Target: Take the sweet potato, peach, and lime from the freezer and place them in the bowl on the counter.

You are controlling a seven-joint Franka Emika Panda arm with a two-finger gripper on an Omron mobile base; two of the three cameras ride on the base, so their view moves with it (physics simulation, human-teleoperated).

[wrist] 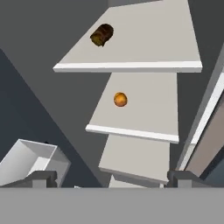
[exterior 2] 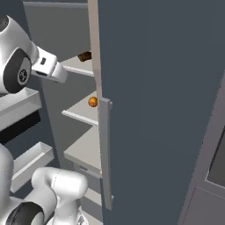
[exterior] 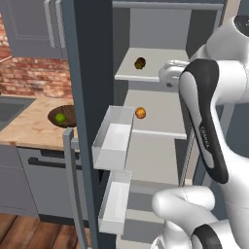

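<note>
The freezer (exterior: 92, 73) stands open. On its upper shelf lies the dark brown sweet potato (exterior: 140, 63) (wrist: 102, 34) (exterior 2: 85, 56). One shelf below rests the orange peach (exterior: 140, 113) (wrist: 120, 99) (exterior 2: 92, 102). The green lime (exterior: 60, 117) lies in the dark wooden bowl (exterior: 68, 111) on the tan counter (exterior: 29, 129), left of the freezer. My gripper (wrist: 113, 178) is open and empty, its fingertips (wrist: 43, 177) wide apart. It hangs in front of the shelves at about upper-shelf height and looks down on both fruits from a distance.
Two white door bins (exterior: 114, 138) (exterior: 114, 199) jut out at the left of the shelves. The long grey handle (exterior: 73, 185) hangs below the counter edge. A dark door panel with a handle (exterior 2: 105, 149) closes off the right side. A grey sink (exterior: 9, 109) is set into the counter.
</note>
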